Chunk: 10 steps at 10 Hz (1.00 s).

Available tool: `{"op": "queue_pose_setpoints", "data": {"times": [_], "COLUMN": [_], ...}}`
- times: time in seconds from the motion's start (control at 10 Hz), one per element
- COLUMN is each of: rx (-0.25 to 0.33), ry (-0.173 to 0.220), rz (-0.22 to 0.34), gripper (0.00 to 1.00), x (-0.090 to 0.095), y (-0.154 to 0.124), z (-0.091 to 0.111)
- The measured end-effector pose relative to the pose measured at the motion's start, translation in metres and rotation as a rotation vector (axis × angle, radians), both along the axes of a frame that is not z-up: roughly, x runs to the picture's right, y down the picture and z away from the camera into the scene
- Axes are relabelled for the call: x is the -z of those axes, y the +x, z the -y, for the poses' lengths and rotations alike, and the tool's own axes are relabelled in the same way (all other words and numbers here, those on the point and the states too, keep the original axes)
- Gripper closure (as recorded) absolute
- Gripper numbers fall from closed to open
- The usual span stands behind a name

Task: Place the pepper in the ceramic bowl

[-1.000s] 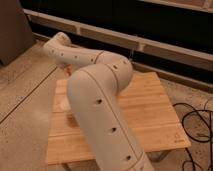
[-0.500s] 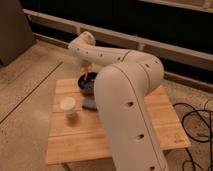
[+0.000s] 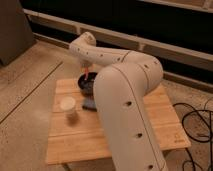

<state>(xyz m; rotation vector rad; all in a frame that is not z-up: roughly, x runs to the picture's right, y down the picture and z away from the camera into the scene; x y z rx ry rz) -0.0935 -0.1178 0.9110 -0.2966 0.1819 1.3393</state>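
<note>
The dark grey-black ceramic bowl [image 3: 85, 83] sits at the back left of the wooden table [image 3: 150, 120]; my white arm hides its right part. My gripper [image 3: 86, 68] is at the end of the arm, just above the bowl's far rim. It is shut on the slim red-orange pepper [image 3: 87, 73], which hangs down from it over the bowl.
A white cup [image 3: 67, 104] stands left of centre on the table. A blue flat pad [image 3: 90, 104] lies beside it, partly behind my arm. My arm covers the table's middle. Black cables [image 3: 197, 125] lie on the floor to the right.
The arm swung right from over the table's left side to above the bowl, uncovering the cup and bowl. Over the last half second the gripper and pepper have moved a little.
</note>
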Motion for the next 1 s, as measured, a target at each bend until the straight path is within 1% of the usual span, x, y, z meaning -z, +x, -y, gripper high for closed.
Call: {"op": "queue_pose_setpoints", "data": {"times": [0.1, 0.2, 0.3, 0.4, 0.5, 0.6, 0.7, 0.9, 1.0], "rx": [-0.016, -0.038, -0.048, -0.059, -0.060, -0.054, -0.042, -0.030, -0.023], "ry": [-0.017, -0.045, -0.062, -0.094, -0.125, -0.146, -0.167, -0.192, -0.214], "rz": [-0.024, -0.060, -0.075, -0.089, -0.090, -0.080, -0.061, -0.053, -0.050], "gripper": [1.00, 1.00, 1.00, 1.00, 1.00, 0.98, 0.86, 0.69, 0.57], "x": [-0.005, -0.012, -0.016, -0.023, -0.032, -0.041, -0.051, -0.062, -0.068], "y": [0.012, 0.027, 0.032, 0.033, 0.030, 0.024, 0.014, 0.012, 0.011], "z": [-0.003, -0.008, -0.011, -0.019, -0.028, -0.034, -0.039, -0.043, -0.048]}}
